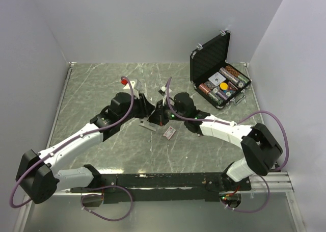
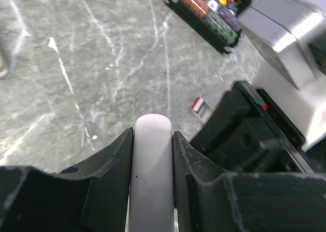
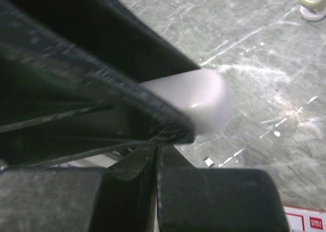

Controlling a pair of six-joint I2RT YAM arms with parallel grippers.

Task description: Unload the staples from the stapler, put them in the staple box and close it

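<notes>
Left wrist: left gripper (image 2: 152,140) pinching white rounded stapler (image 3: 204,97) mid green marbled tabletop (image 1: 91,89); right gripper (image 3: 155,171) pressed together alongside. Tiny grey metallic staple bit (image 3: 208,161) on tabletop nearby. Pink-and-white flat box (image 1: 169,132) just beside, open black chip case (image 1: 209,58) back-right, open room leftward.

Marbled table (image 1: 91,94), open case (image 1: 210,61), perhaps box (image 1: 169,132)

Robot lab: white-walled test table (image 1: 91,89)

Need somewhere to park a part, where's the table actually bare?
Bare: far-left table, between the wall and the left arm; also the near strip ringed by left arm, right arm and base rail. Crowded: centre, where the arms meet at the stapler, small box beside; open case fills the far-right corner.
</notes>
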